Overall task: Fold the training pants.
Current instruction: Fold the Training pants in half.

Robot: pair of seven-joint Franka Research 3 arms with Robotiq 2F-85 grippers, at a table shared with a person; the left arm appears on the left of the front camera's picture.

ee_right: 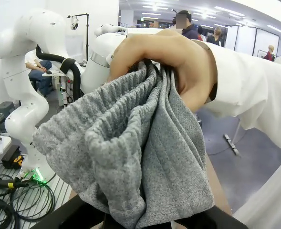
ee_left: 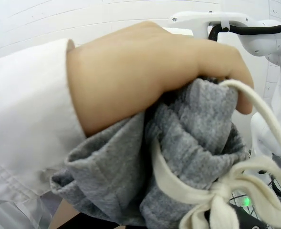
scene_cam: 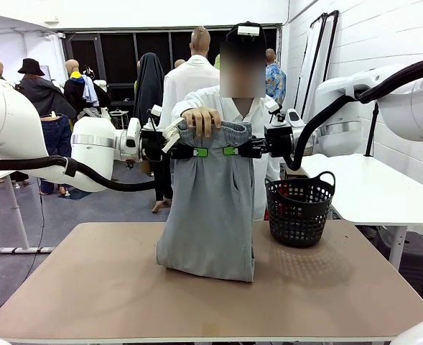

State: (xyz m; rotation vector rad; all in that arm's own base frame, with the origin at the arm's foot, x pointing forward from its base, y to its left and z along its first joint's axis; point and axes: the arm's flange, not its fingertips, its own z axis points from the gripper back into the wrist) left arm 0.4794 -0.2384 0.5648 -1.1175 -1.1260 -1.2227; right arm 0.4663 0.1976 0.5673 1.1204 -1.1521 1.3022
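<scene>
A: Start at the grippers. What are they doing?

B: The left gripper (scene_cam: 197, 152) and the right gripper (scene_cam: 233, 150) are both pinched shut on the pants (scene_cam: 210, 208), just under the waistband, side by side near the middle. Their green pads nearly meet across the front of the cloth.

A: And the pants themselves?

B: They hang upright between the two grippers, waistband at the top, lower end smooth and flat. A person's hand (scene_cam: 200, 118) grips the waistband from above, right over the grippers. In the left wrist view that hand (ee_left: 145, 71) closes on the grey cloth beside the drawstring (ee_left: 212, 191).

A: How would you do this step well?

B: It looks like a handover, so I'd keep both pinches firm and level until the hand lets go. Then I'd spread the waistband flat and lower it away from the basket (scene_cam: 299, 208), so the legs lie straight on the table before any fold. Uneven height would likely twist the cloth.

A: Counts?

B: Two grippers, one pair of pants, one drawstring, one hand on the cloth, one basket to the right of the pants, one table.
</scene>
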